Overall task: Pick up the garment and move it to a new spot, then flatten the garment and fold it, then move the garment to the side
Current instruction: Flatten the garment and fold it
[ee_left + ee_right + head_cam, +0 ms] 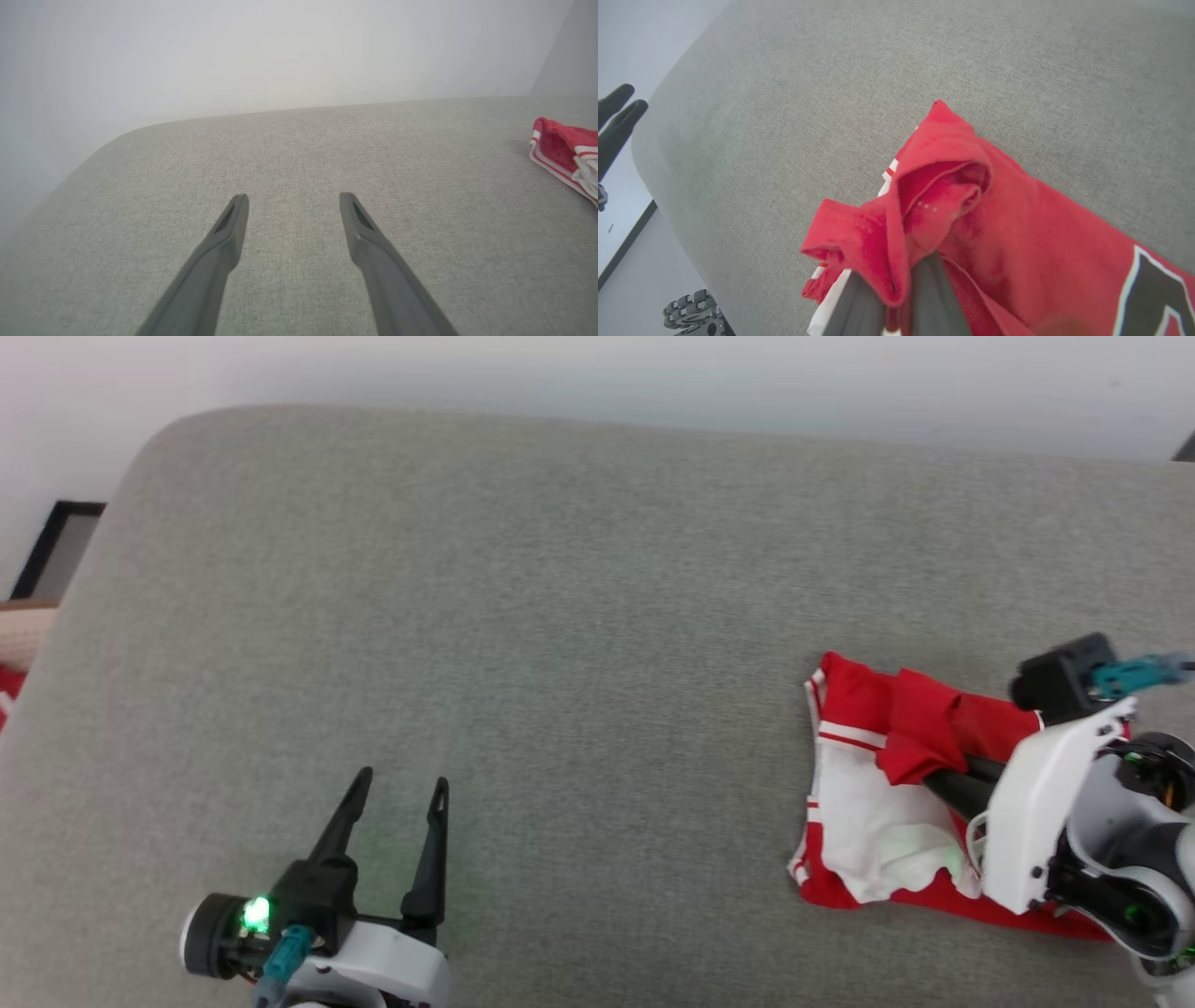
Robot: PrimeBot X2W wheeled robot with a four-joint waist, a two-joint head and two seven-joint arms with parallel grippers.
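The right tool (899, 291) is closed almost fully on a fold of the garment (1017, 233). In the right wrist view a ridge of red cloth is pinched between its two dark fingers (859, 303) and bulges out just above their tips. In the head view the same fingers go under a raised red flap, near the middle of the shirt.

The garment is a red jersey with a white panel (868, 821) and white-and-red striped trim. It lies as a loose, roughly folded packet on the right part of the grey upholstered cushion (523, 616). Part of a black figure with white outline (1153, 289) shows at the lower right of the wrist view.

The left tool (401, 782) stands wide open and holds nothing. It is low over the bare cushion, well apart from the shirt.

On handling, I judge the cloth to be light, soft and limp. It has no stiffness, so every part that is not gripped will hang and drag on the cushion. Such smooth jersey can slide out of a narrow pinch. A pinch on the top layer alone would lift that layer and open the fold.

A safer hold takes all layers together at an edge or a corner, best at the striped trim where the cloth looks thicker. With both tools at two corners the packet would probably keep its shape. The shirt is not fragile; the risk is only to the fold.
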